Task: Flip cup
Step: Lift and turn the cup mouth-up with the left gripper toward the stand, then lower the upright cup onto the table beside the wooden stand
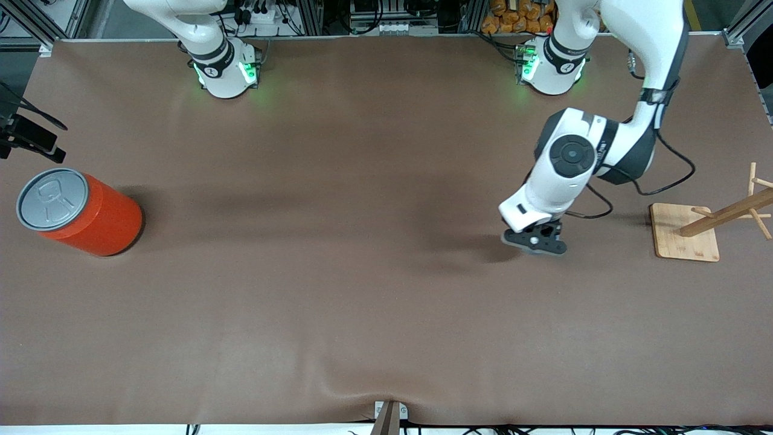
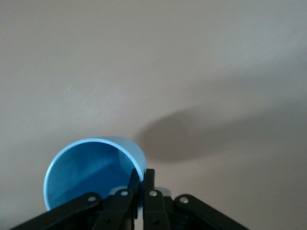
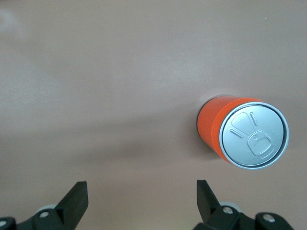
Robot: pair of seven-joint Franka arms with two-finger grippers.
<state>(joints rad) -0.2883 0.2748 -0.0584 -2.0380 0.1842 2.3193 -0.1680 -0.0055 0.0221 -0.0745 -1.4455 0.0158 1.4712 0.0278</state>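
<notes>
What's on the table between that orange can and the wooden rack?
Only the left claw, over bare table between the orange can and wooden rack, front view.

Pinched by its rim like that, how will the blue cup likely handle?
The blue cup looks thin-walled and probably light. The left claw pinches only its rim, so it may pivot or slip. Round and tapered, it would likely roll in a curve if dropped sideways.

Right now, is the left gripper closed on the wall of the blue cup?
Yes: in the left wrist view the left gripper pinches the blue cup at its rim, one finger inside, one outside.
</notes>
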